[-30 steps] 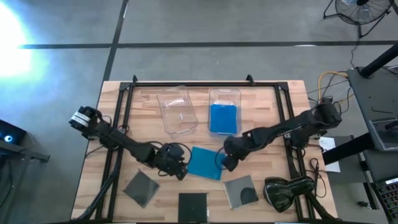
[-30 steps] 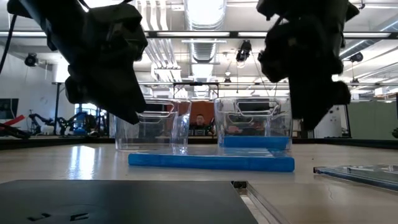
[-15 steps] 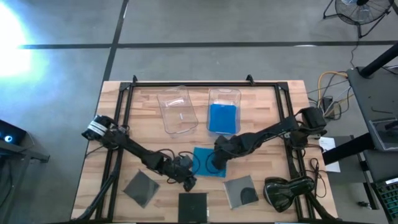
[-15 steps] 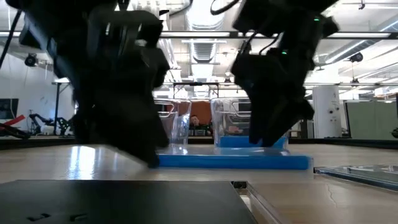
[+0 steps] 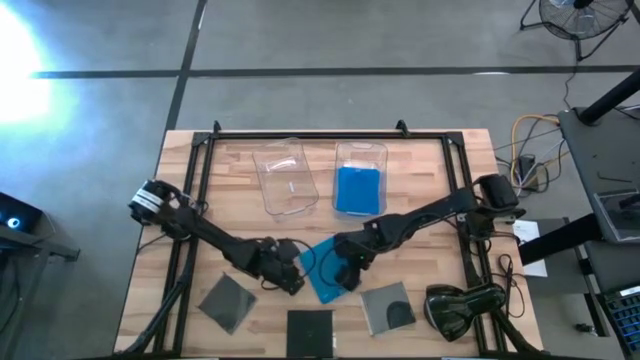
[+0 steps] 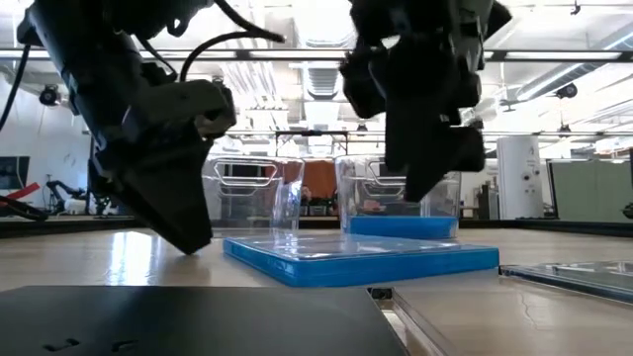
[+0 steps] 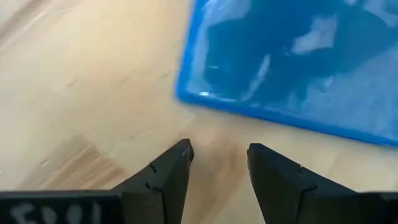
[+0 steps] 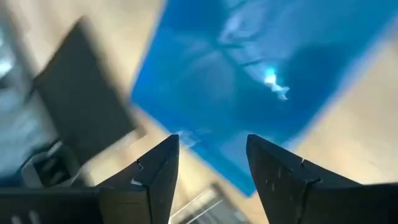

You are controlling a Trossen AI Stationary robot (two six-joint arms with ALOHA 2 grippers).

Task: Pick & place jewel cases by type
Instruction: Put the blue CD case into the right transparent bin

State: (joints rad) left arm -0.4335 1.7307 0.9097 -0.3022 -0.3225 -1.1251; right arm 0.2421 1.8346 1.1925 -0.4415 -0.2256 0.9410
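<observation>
A translucent blue jewel case [image 5: 318, 268] lies flat on the table's near middle, turned cornerwise [image 6: 366, 259]. My left gripper [image 5: 293, 283] is open, low at the table just left of the case. Its fingertips [image 7: 219, 152] stand short of the case's corner [image 7: 186, 99]. My right gripper [image 5: 345, 275] is open and points down over the case's right part [image 8: 249, 81]. A second blue case [image 5: 358, 190] lies in the right clear bin. Three dark cases lie along the near edge [image 5: 228, 300], [image 5: 310, 332], [image 5: 388, 308]. My right gripper [image 8: 211, 143] hangs open over the blue case's right part, fingers pointing down. Its fingertips do not touch the case's top. The case lies flat on the table.
Two clear bins stand side by side at the far middle: the left bin [image 5: 285, 180] holds nothing and the right bin [image 5: 362, 152] holds a blue case. A bulky black curved device [image 5: 465, 310] sits at the near right corner. Black frame rails run along the table's sides.
My right gripper has moved toward the table's left and a little nearer, from beside the blue case's right edge to over it. The blue case has turned about on the table and slid slightly toward the near left. My left gripper has moved down, beside the case's left edge.
</observation>
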